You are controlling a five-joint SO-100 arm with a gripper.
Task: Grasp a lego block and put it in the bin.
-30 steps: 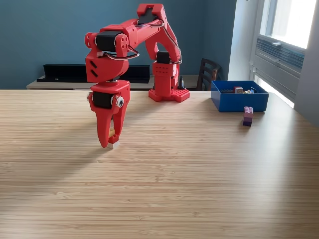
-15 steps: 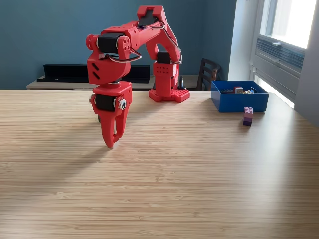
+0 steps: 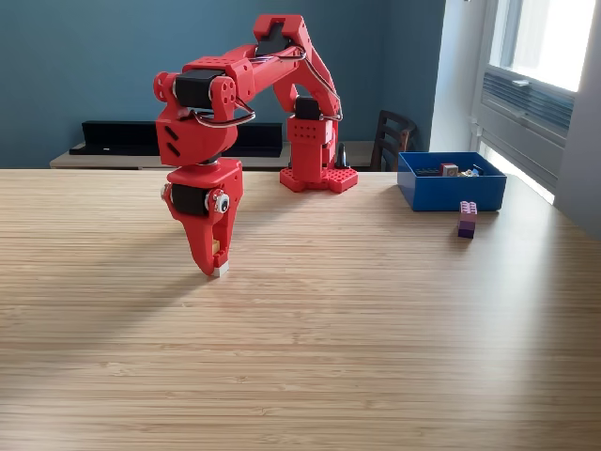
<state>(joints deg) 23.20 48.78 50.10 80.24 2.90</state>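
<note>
**Now the block is in the gripper**

The light wooden table (image 3: 376, 329) carries the red printed arm (image 3: 282, 75) at its far edge. The shallow blue plastic bin (image 3: 451, 188) sits at three o'clock from the arm's base. The red gripper (image 3: 214, 268) has come down slightly since a second ago, clamped on a small pale lego block (image 3: 218, 270).

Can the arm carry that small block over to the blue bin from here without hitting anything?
Probably yes. The gripper is closed on the small block, and the bare table lies between it and the bin. Only the purple block stands near the bin's front.
</note>
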